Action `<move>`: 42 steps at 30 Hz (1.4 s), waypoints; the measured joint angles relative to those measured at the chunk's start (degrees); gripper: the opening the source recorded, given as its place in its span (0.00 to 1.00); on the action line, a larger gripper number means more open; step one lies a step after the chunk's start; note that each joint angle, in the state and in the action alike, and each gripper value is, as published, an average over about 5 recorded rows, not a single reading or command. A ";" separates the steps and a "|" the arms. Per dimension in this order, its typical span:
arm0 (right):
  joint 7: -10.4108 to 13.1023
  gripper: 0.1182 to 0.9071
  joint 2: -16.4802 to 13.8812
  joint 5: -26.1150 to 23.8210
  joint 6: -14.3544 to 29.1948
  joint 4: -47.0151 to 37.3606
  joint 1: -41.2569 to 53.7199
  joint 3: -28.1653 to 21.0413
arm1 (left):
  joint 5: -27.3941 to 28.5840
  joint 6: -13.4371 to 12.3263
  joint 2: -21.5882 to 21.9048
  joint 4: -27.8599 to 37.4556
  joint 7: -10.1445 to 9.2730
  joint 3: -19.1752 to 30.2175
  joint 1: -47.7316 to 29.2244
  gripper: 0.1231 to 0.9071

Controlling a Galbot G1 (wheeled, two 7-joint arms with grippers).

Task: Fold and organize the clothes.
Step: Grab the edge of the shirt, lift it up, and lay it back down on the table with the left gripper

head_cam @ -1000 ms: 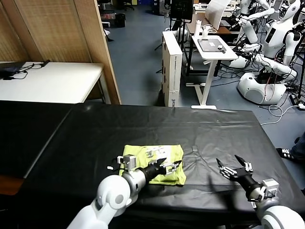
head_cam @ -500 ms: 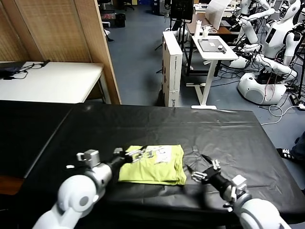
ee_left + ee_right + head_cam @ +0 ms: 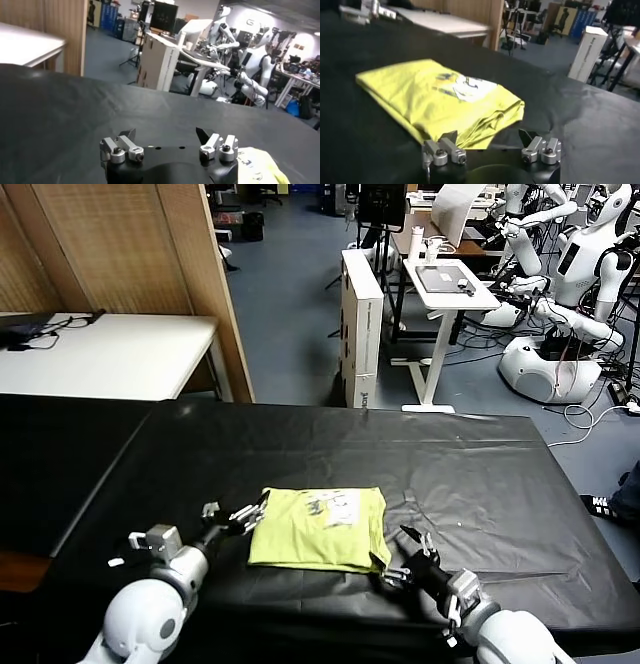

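Since a second ago, the left gripper point(image 3: 240, 515) has been drawn off the T-shirt point(image 3: 318, 530) to its left edge, and the right gripper point(image 3: 404, 560) has been brought in from the lower right of the frame to the shirt's lower right corner. Both are held with jaws spread wide and nothing is gripped in either. The T-shirt is laid as a compact folded rectangle at lower centre of the head view, on the black table cover point(image 3: 480, 474), print upward. The grippers are probably stationed at opposite sides so the bundle can be squared or shifted from both ends. In the right wrist view the stacked folded edge point(image 3: 470, 131) is faced directly, which suggests a low approach.
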 joint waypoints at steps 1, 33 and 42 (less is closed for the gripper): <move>0.29 1.00 -0.06 0.69 0.43 0.22 -0.25 0.26 | 0.26 -0.22 -0.18 0.02 0.02 -0.01 0.20 1.00; 4.76 1.00 -1.26 21.66 0.29 9.71 -4.16 15.86 | 5.87 -6.68 -13.87 7.33 2.31 -0.03 3.39 1.00; 4.61 1.00 -1.46 21.63 0.40 10.04 -4.87 17.02 | 5.06 -7.05 -14.82 9.39 2.80 -0.37 3.21 1.00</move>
